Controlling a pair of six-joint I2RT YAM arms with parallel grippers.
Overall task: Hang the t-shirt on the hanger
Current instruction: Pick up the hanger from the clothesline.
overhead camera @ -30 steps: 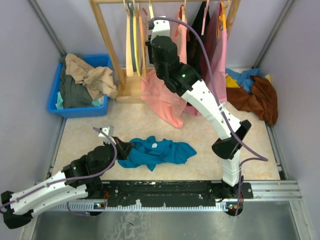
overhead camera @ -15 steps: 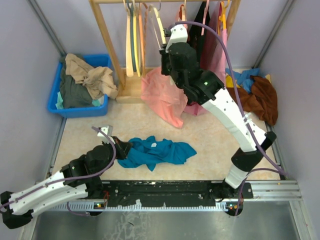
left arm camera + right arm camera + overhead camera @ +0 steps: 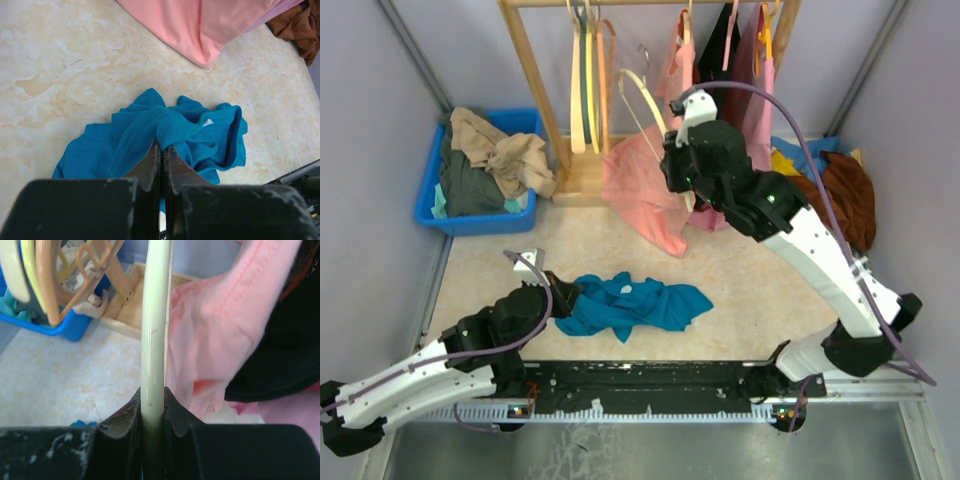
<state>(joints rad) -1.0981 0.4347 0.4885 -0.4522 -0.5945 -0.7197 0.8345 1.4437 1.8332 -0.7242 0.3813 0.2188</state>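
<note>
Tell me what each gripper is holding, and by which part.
The left gripper pinches a bunched fold of the teal-blue t-shirt; the right gripper clamps the cream hanger along one of its curved arms.

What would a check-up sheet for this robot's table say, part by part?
Surface: pale marbled table, no spills seen.
Job's things: teal t-shirt crumpled on the table; cream hanger held up beside the pink shirts.
Clutter: blue bin of clothes at far left; heap of brown, yellow and blue clothes at far right.
Grippers: left gripper shut on the t-shirt; right gripper shut on the hanger.
Cables: purple cable along each arm, no snag seen.
Surroundings: wooden rack with spare hangers; grey walls.
</note>
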